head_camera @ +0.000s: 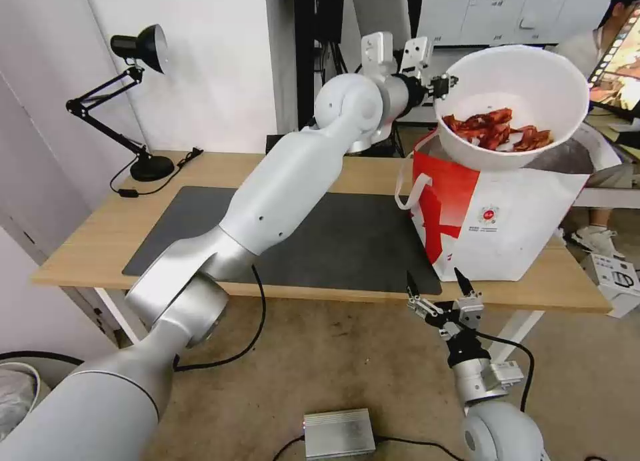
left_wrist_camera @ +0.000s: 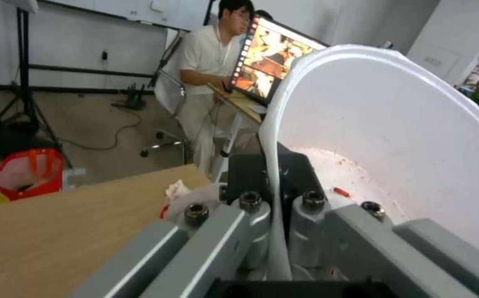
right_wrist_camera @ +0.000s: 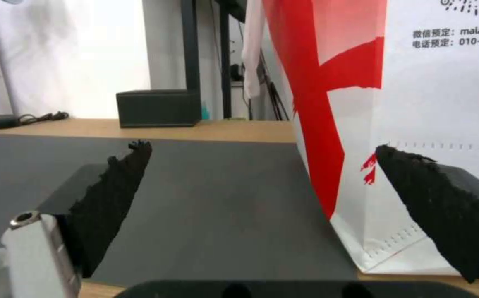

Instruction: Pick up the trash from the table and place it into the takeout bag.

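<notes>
My left gripper (head_camera: 443, 85) is shut on the rim of the white round bowl (head_camera: 517, 104), which holds red crayfish shells (head_camera: 497, 129). The tilted bowl hangs over the open mouth of the takeout bag (head_camera: 507, 221), a white tote with a red panel standing at the right end of the table (head_camera: 200, 171). In the left wrist view the gripper (left_wrist_camera: 275, 176) pinches the bowl's rim, and the bowl's inner wall (left_wrist_camera: 394, 132) shows red flecks. My right gripper (head_camera: 437, 282) is open at the table's front edge, just before the bag (right_wrist_camera: 432, 103); nothing lies between its black pads (right_wrist_camera: 115, 188).
A dark grey mat (head_camera: 347, 237) covers the table's middle. A black desk lamp (head_camera: 140, 51) stands at the back left and a black tissue box (right_wrist_camera: 159, 108) at the back. On the floor lie a silver box (head_camera: 339, 433) and cables.
</notes>
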Available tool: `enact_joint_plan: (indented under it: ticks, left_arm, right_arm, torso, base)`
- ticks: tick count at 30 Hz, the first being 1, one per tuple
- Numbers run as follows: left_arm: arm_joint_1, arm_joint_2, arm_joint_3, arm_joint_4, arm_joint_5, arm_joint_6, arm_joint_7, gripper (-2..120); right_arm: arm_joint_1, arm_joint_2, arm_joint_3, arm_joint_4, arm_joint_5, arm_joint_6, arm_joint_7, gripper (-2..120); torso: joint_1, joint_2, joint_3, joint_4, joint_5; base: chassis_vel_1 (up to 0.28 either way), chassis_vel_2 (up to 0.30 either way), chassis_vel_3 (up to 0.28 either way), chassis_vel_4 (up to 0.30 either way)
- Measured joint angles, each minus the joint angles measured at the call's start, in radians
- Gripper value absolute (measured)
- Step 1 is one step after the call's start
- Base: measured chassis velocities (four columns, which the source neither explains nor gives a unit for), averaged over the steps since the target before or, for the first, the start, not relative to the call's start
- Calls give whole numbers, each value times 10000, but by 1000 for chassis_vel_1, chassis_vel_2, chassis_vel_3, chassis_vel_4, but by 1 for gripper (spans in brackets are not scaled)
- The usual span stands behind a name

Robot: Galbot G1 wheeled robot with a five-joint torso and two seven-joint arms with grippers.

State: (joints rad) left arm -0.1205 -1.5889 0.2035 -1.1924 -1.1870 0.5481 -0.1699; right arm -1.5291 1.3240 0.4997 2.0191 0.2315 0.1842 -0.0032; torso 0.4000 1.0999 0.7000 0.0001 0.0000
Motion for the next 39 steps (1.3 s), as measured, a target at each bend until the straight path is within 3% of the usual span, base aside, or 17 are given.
enact_joint_plan:
  ticks: [21,39]
  left_arm:
    - [100,-58,344,244,88,-300,-531,0]
    - [200,-47,859,206,676,175,-532,0]
  right_arm:
    - [0,0,0,0,1,0,0,100]
    - [0,0,0,0,1,0,0,100]
  torso:
    - [0,1,1,-1,0]
    - [0,1,0,-1,0]
  base:
    - [0,0,0,0]
    - [0,0,0,0]
